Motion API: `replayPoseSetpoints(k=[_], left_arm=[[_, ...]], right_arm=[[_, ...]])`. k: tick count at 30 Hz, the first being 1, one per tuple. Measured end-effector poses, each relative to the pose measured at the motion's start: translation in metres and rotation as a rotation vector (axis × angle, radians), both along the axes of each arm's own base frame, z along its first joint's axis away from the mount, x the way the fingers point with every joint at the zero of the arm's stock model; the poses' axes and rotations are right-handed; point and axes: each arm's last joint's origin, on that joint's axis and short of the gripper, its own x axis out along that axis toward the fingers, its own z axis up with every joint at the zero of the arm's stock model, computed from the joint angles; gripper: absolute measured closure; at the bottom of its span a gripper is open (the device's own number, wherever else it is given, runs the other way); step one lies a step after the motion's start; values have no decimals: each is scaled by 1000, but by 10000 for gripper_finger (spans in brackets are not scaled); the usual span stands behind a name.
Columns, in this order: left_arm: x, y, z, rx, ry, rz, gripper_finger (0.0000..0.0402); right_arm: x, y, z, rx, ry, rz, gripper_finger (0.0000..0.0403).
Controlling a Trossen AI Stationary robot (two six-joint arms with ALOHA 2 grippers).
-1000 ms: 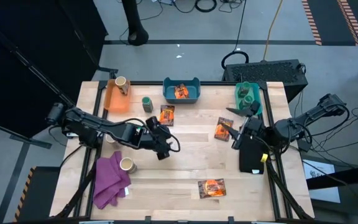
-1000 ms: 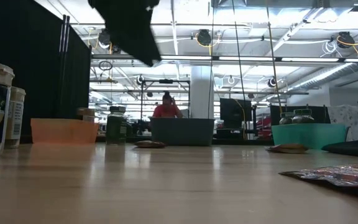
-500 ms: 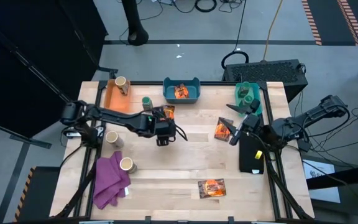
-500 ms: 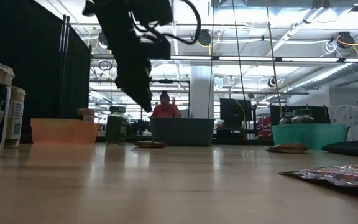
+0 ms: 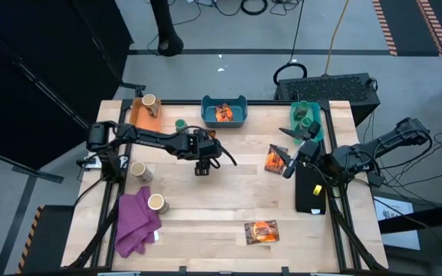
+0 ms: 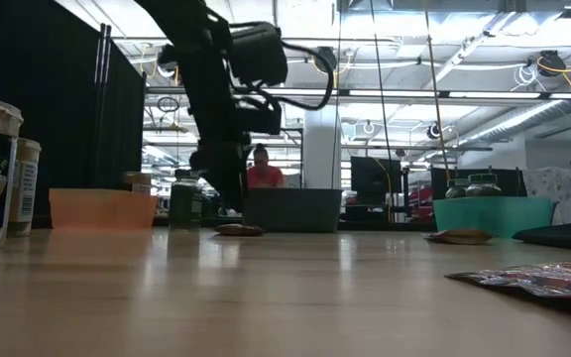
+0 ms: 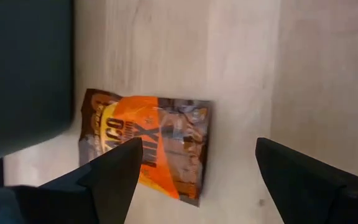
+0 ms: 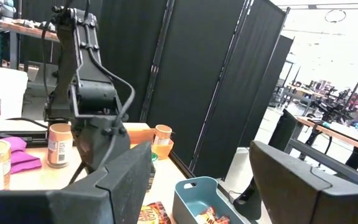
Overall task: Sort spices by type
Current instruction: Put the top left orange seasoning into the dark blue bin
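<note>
Hovering over an orange packet (image 7: 146, 146), the left gripper (image 5: 202, 162) holds its fingers apart, empty.

Left gripper (image 5: 201, 170) stands over the table (image 5: 229, 203) centre-left, directly above a flat packet (image 7: 148, 146) lying on the boards. Behind it, at the far edge, sits a bin (image 5: 224, 113) holding another packet (image 5: 222, 114). To its left and slightly behind stands a jar (image 5: 180, 125); further left, a second bin (image 5: 139, 119) with a jar (image 5: 150, 101) in it. Left and forward of it stand two jars (image 5: 138, 170) (image 5: 157, 203), the nearer one touching a cloth (image 5: 136, 222). Right gripper (image 5: 286, 164) waits well to the right, with a packet (image 5: 275, 159) just beside it and a third bin (image 5: 305, 116) behind it. A further packet (image 5: 261, 231) lies well forward, near the front edge.
</note>
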Motion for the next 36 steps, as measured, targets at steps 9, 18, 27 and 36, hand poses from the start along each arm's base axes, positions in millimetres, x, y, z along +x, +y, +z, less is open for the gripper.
replayPoseSetpoints(k=[9,18,27,36], left_arm=[[-4,20,-4,-62,5,6,85],[-12,32,-25,-88,-40,31,85],[-21,30,-36,-78,-32,60,85],[-20,30,-37,-87,-45,59,154]], right_arm=[[0,0,0,-1,3,1,149],[0,0,0,-2,4,1,149],[0,0,-1,-10,12,0,149],[0,0,-1,-13,14,0,149]])
